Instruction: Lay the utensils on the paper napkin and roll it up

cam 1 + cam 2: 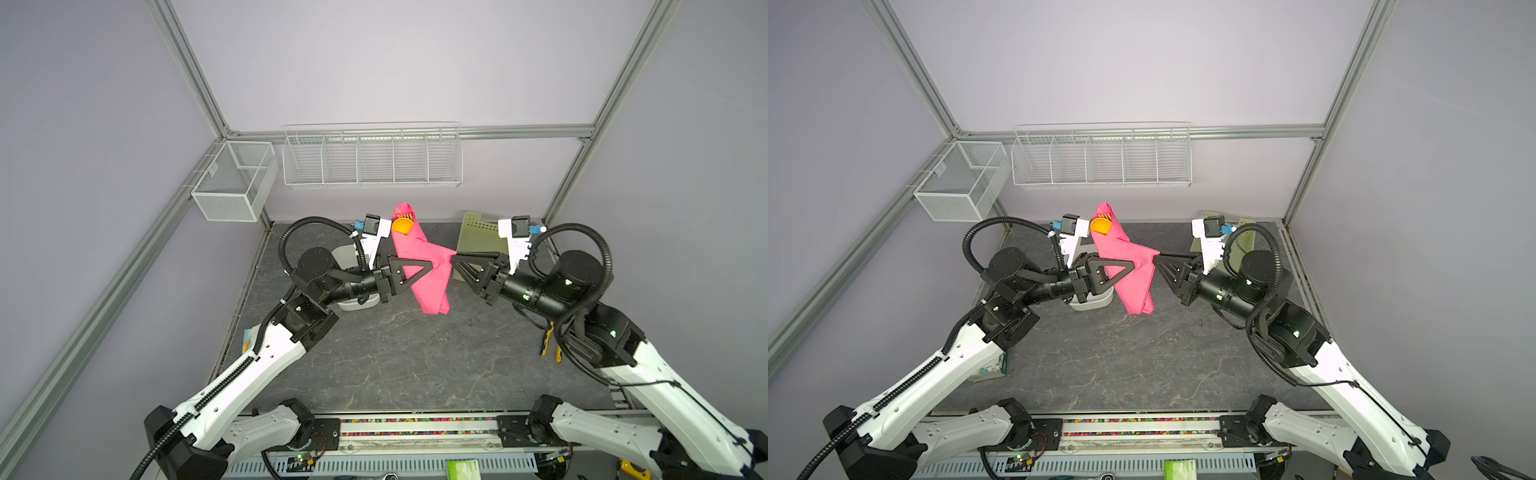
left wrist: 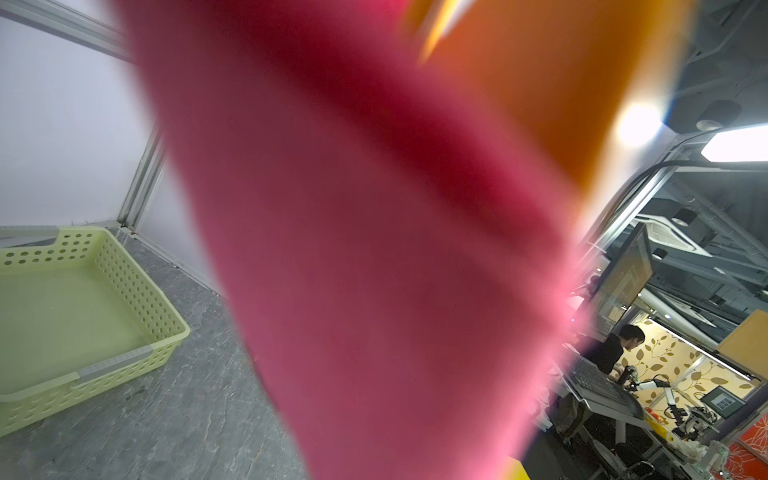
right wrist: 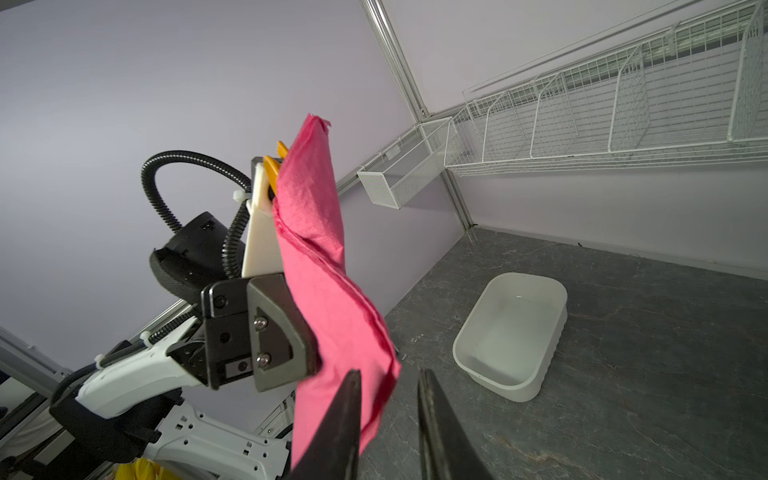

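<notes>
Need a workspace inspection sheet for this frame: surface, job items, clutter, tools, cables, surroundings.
Surface: grey marbled table.
Job's things: paper napkin rolled round utensils, held off the table.
Clutter: white tub, green basket, tissue box.
Grippers: left tool shut on the paper napkin; right tool open beside its flap.
Cables: black conduit loops on both arms, nothing snagged.
Surroundings: wire rack and mesh bin on the walls.

Top views high above, looking down, wrist cameras close, all sharing the paper napkin (image 1: pixel 432 291)
</notes>
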### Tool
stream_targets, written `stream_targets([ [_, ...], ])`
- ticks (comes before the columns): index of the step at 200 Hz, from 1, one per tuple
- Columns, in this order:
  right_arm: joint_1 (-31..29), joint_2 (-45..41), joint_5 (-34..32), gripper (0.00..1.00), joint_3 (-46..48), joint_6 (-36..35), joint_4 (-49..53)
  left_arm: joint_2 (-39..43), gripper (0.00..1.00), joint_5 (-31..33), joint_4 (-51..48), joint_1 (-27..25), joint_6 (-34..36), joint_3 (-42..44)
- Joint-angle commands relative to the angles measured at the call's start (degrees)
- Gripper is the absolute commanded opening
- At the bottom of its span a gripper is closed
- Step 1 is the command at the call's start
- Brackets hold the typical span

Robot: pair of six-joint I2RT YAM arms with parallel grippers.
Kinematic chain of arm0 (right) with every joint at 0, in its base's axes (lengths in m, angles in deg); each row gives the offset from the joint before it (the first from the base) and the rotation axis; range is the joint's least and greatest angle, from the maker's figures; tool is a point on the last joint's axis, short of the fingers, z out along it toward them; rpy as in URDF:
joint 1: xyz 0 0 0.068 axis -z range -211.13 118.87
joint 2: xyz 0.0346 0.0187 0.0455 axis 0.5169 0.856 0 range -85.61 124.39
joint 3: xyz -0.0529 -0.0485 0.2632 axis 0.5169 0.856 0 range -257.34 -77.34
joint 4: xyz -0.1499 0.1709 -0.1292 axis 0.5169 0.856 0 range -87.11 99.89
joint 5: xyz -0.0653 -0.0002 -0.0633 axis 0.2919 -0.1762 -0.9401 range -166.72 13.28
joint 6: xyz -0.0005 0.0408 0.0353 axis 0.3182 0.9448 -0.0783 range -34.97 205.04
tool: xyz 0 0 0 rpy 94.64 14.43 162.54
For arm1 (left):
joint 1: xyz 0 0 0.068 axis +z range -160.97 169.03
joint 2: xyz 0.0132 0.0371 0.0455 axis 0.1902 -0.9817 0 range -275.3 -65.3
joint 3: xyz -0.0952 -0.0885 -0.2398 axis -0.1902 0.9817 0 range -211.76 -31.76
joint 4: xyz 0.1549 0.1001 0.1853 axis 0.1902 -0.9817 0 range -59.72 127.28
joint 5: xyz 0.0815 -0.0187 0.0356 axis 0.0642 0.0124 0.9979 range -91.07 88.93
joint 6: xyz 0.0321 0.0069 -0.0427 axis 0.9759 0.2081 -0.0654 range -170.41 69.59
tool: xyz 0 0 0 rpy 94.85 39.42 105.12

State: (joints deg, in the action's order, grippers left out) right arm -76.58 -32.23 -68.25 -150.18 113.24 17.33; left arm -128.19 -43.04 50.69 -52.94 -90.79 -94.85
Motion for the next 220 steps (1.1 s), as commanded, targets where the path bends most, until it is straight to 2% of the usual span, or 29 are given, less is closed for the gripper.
stream_targets([
  [1,0.2,-2.2,2.9,0.28,-0.9,-2.2,-0.6,0.7,0.0,0.8,-1.2,-0.2,2.0,-1.2],
  [43,0.2,-0.3,14.0,0.28,-2.6,-3.1,-2.6,0.7,0.0,-0.6,-0.6,-0.2,2.1,-1.2],
  [92,0.1,3.2,12.0,0.33,-4.0,-4.2,-1.1,0.8,0.0,-3.2,1.6,-0.2,2.1,-0.5],
  [220,0.2,5.9,17.9,0.36,-4.4,-5.5,-1.0,0.4,0.0,-7.3,7.9,-0.2,-0.8,0.3],
])
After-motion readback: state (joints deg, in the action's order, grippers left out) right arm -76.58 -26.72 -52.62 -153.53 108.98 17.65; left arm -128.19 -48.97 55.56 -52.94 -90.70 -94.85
